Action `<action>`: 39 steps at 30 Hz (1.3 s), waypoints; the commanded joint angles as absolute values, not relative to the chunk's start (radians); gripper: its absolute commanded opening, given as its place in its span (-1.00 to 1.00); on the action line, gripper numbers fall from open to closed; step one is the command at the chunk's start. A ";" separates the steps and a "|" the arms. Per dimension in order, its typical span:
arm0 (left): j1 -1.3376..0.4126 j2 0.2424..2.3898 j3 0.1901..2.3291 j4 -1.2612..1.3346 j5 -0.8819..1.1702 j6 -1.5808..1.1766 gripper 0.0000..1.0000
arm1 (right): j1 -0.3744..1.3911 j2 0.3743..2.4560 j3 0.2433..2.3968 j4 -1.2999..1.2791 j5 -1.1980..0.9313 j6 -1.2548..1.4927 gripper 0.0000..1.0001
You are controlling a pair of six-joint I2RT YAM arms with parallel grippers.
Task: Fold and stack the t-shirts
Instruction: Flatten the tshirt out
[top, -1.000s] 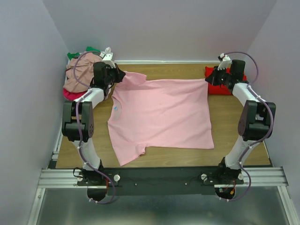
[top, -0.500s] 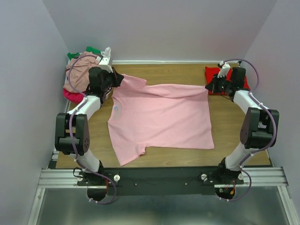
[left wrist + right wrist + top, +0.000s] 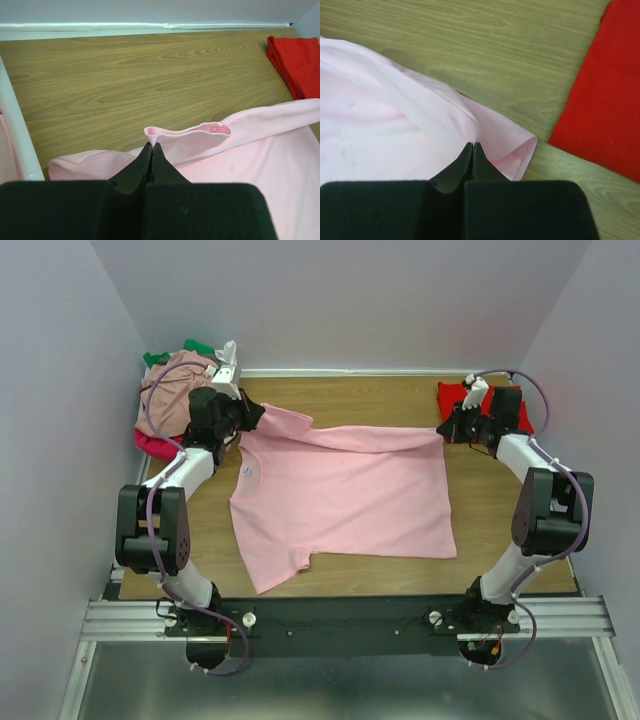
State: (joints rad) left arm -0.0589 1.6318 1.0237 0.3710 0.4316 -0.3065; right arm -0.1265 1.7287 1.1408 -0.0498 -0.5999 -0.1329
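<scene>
While the light pink t-shirt (image 3: 340, 495) lay spread over the wooden table (image 3: 385, 395), both claws were clenched on its far edge. The left claw (image 3: 250, 412) pinched the far-left sleeve, its black tips pressed together on a fold of the hem that stood raised off the wood. The right claw (image 3: 447, 426) gripped the far-right corner of the shirt, where the cloth curled into a small loop just beside a folded red t-shirt (image 3: 299, 62) in the table's far-right corner. Between the two claws the far edge ran as a lifted, creased ridge; the rest lay flat, with a small blue label (image 3: 246, 472) at the collar on the left. At the far left sat a heap of other shirts: dusty rose (image 3: 172, 395) on top, green (image 3: 198, 345) behind, magenta (image 3: 150, 443) beneath.
</scene>
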 commanded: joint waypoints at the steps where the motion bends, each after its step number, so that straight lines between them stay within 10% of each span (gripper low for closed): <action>1: -0.051 1.600 1.034 0.379 0.456 -0.290 -1.00 | -0.133 1.761 1.192 -0.041 -0.617 -0.149 -0.94; 39: -0.051 1.901 1.376 0.325 0.495 -0.272 -1.00 | -0.132 2.082 1.513 -0.040 -0.614 -0.120 -0.88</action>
